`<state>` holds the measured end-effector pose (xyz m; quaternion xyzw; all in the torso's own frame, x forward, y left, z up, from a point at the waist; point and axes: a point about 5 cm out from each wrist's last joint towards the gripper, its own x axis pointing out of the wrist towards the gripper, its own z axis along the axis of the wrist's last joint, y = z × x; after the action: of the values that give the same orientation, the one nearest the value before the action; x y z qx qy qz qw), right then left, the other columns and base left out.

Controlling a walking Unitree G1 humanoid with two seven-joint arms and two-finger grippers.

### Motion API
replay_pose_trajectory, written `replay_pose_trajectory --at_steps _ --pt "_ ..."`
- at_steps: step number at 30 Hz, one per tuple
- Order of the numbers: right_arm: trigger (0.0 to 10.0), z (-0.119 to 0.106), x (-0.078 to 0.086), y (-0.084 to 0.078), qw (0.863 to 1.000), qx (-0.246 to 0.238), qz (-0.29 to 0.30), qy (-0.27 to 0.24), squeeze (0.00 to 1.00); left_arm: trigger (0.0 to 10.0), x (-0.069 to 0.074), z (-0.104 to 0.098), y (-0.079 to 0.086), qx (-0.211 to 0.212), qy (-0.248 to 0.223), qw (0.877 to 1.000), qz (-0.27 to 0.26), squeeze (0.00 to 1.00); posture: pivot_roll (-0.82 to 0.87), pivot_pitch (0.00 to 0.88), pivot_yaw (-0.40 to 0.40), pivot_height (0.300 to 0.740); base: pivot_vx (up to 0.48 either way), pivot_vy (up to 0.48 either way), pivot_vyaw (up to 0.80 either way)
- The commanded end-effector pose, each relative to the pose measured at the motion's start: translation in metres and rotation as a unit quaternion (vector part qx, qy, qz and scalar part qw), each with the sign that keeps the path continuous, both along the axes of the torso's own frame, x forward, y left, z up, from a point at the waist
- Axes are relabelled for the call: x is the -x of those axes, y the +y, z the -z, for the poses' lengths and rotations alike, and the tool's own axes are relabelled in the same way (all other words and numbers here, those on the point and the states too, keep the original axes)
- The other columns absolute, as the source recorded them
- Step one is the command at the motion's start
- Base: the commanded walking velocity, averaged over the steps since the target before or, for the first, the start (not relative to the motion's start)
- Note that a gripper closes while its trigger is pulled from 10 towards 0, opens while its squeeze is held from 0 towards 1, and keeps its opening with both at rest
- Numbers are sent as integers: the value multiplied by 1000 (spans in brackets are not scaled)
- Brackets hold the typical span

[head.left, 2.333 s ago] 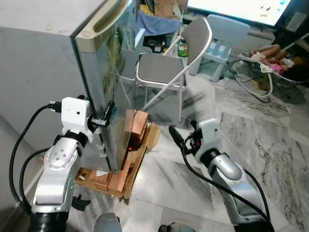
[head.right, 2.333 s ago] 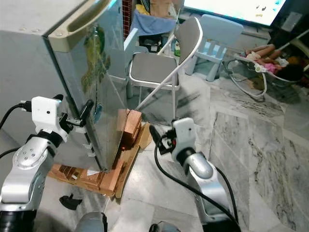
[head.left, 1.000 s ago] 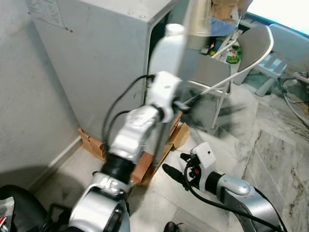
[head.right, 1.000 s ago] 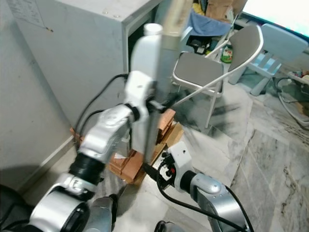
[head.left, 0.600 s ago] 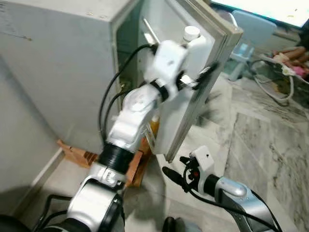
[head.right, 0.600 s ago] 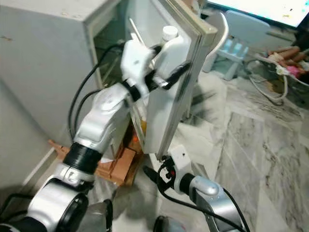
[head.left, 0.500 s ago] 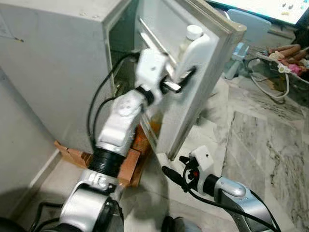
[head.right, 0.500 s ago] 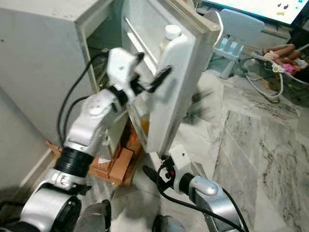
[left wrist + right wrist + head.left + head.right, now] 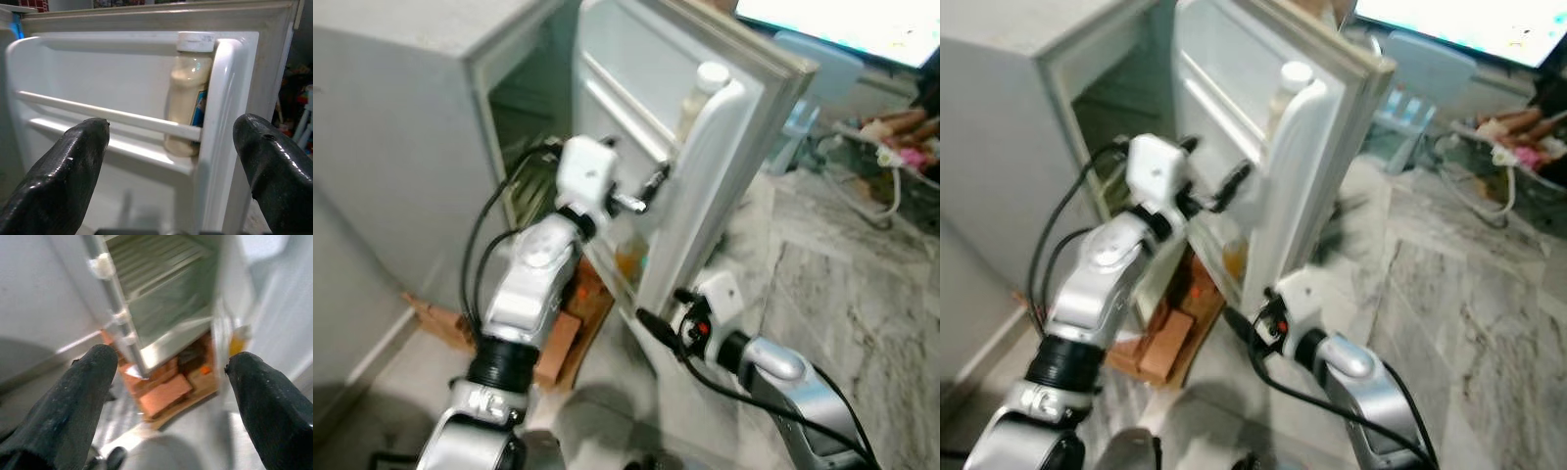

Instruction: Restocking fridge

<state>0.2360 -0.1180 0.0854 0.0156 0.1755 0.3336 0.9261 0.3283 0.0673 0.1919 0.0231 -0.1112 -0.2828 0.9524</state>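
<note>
Your fridge (image 9: 401, 117) stands at about 10 o'clock from the robot, a small grey unit raised on wooden blocks and cardboard (image 9: 558, 333), and its door (image 9: 705, 186) hangs open toward 12 o'clock with the white inner liner facing you. In the door's upper shelf, behind a white rail (image 9: 107, 115), you see a pale bottle (image 9: 188, 93) with a white cap and a blue-edged label, upright and tucked against the door's outer edge. Lower in the door something orange-yellow (image 9: 1234, 259) sits in a bottom shelf; the blur keeps you from telling what it is. The cabinet interior shows wire shelves (image 9: 156, 259) in the right wrist view. Your left gripper (image 9: 641, 191) is raised in front of the open door at about 11 o'clock, level with the upper shelf, its fingers (image 9: 68, 166) spread wide and empty, with the rail and bottle framed between them but not touched. Your right gripper (image 9: 651, 328) sits low at about 1 o'clock, near the bottom corner of the door, pointing toward the fridge base, its fingers (image 9: 78, 396) also wide apart and holding nothing. Beyond the door, at 1 to 2 o'clock, you have a pale blue child's chair (image 9: 813, 88) on a marble floor (image 9: 862, 274).
</note>
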Motion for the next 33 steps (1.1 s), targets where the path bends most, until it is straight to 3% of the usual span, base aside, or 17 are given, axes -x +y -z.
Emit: replay_pose_trajectory --at_steps 1,14,20,21,26,31,33 --pt "10000 1 0 -10 1000 21 19 3 0 10000 -2 4 -16 -25 14 1000 12 0 138 59 -98 740 412 -240 0" --pt "10000 2 -4 -10 999 24 44 -1 0 10000 -20 3 -32 -58 31 998 23 0 138 52 -79 740 427 0 0" --pt "10000 4 -8 -10 999 26 48 0 0 10000 -27 -12 -58 -67 12 996 54 0 144 56 -81 740 431 0 0" --pt "10000 5 -10 -10 998 27 50 -1 0 10000 -29 -19 -69 -66 3 996 66 0 141 54 -80 740 431 0 0" --pt "10000 7 -11 -10 998 28 57 -4 0 10000 -30 -25 -83 -69 -8 994 81 0 134 50 -74 740 431 0 0" --pt "10000 8 -11 -11 997 29 66 -7 0 10000 -33 -27 -82 -66 -17 995 73 0 126 49 -67 740 431 0 0" --pt "10000 10 -11 -12 997 30 74 -8 0 10000 -39 -28 -65 -51 -22 998 37 0 127 52 -65 740 444 0 0"
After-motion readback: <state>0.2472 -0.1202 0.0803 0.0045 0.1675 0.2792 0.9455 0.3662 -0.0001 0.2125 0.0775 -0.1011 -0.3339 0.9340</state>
